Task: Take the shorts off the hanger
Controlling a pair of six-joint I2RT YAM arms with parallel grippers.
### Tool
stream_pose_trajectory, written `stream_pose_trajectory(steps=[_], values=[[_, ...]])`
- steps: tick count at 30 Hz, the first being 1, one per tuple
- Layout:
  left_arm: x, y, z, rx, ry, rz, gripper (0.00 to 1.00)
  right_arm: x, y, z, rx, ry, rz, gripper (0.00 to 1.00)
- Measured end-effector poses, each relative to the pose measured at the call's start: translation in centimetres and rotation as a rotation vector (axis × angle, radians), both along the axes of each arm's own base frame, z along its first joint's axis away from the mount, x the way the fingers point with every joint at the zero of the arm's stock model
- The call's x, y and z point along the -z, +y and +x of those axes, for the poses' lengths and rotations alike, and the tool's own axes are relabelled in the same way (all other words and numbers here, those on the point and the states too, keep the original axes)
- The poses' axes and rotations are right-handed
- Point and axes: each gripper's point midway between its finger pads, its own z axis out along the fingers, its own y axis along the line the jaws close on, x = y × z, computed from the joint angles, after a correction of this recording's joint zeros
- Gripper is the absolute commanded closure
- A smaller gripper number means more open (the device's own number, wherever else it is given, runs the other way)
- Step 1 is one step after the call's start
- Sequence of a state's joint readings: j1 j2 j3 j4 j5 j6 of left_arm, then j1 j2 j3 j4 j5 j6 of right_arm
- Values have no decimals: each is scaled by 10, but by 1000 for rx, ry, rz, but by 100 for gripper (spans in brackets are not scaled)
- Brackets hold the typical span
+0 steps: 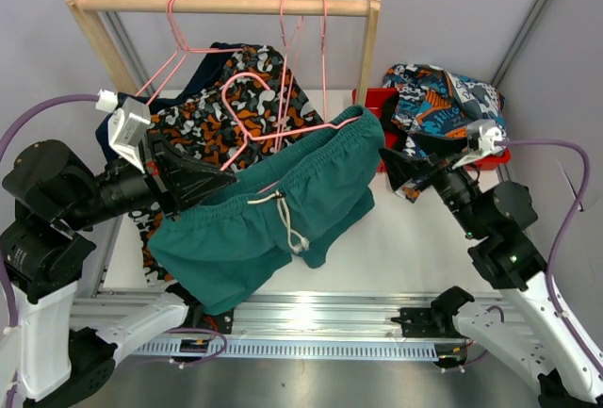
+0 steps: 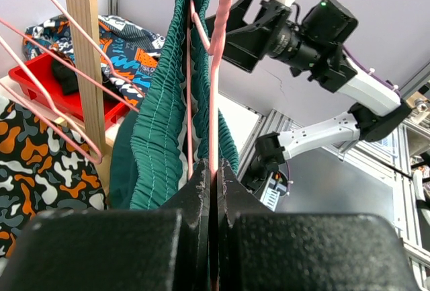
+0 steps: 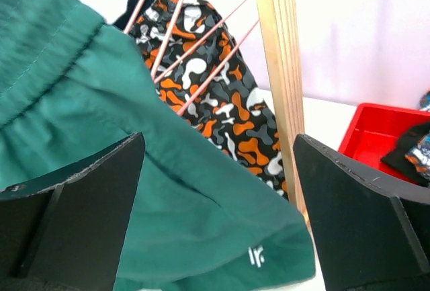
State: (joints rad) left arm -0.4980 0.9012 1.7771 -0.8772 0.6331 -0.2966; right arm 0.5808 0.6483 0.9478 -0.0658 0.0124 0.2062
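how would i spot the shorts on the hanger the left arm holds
Start at the wooden rack at the back. In front of it, shorts droop from a pink hanger pinched in the left fingers. They alone are plain teal green, with a white drawstring.

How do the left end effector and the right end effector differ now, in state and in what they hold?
The left end effector is shut on the pink hanger that carries the green shorts; the right end effector is open and holds nothing. The left end effector is at the waistband; the right end effector faces the leg with the white logo. Both are black and near these shorts.
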Motion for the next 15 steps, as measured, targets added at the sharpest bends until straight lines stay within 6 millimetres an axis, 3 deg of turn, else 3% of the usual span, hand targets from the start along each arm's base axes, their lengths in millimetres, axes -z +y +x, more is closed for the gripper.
stream_pose_trajectory(steps=[4, 7, 9, 10, 11, 13, 15], values=[[-3, 0, -2, 2, -8, -5, 100, 4, 21, 15, -50, 14, 9, 1], [-7, 1, -3, 2, -17, -9, 100, 17, 52, 27, -124, 51, 8, 0], [-9, 2, -4, 0, -23, -12, 100, 31, 75, 34, -170, 83, -12, 36], [-10, 2, -4, 0, -24, -13, 100, 39, 85, 36, -192, 97, -27, 81], [-9, 2, -4, -2, -24, -12, 100, 45, 92, 37, -206, 113, -37, 100], [-8, 3, -2, -15, -21, -9, 100, 55, 101, 38, -225, 141, -49, 100], [-7, 5, 0, -30, -21, -3, 100, 54, 96, 39, -204, 136, -41, 100]])
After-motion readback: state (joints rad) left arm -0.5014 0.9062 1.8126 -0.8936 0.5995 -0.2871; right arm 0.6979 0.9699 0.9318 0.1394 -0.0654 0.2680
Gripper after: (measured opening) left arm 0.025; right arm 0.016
